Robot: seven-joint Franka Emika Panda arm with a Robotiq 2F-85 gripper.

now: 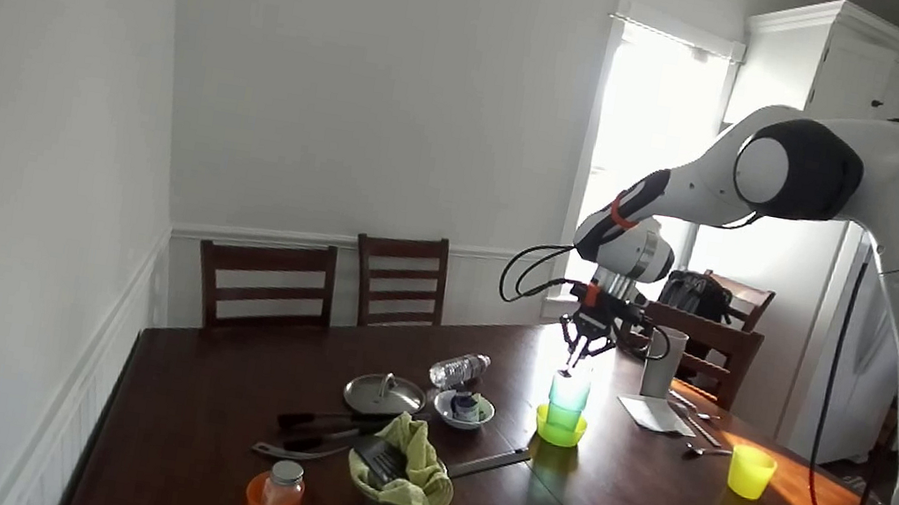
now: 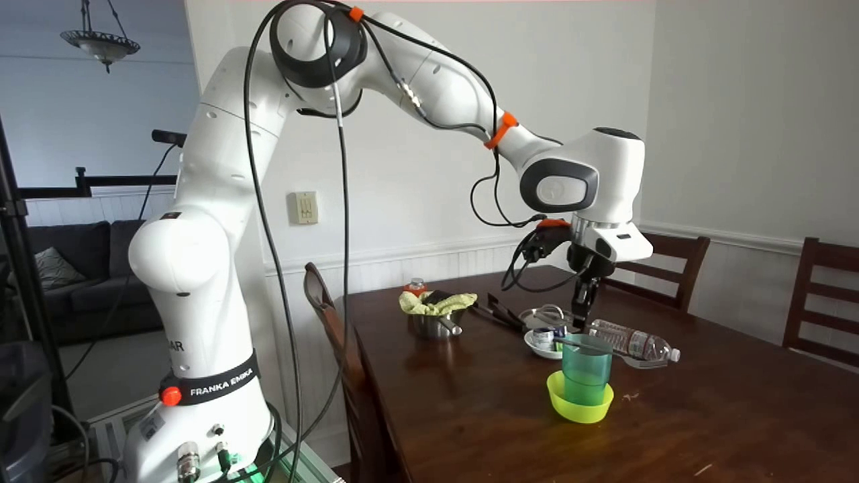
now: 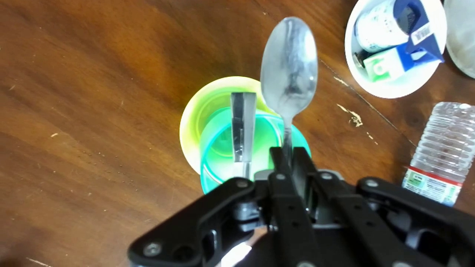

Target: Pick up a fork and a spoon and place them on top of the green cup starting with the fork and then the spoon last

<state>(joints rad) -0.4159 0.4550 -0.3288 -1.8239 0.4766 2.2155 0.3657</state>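
pale walls [image 1: 374, 99] flank a wooden table [image 2: 483, 402], open between the green cup [image 2: 582, 376] and one edge. the gripper [image 3: 288, 152] clasps a spoon [image 3: 289, 66].

Wrist view: bowl [image 3: 393, 89] and bottle [image 3: 441, 148] obstruct right of the gripper [image 3: 288, 154]; tabletop [image 3: 92, 148] (far left) runs free

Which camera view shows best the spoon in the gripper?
The wrist view: the spoon shows its whole bowl from above; the gripper hides part of its handle. In both exterior views, I cannot clearly make it out.
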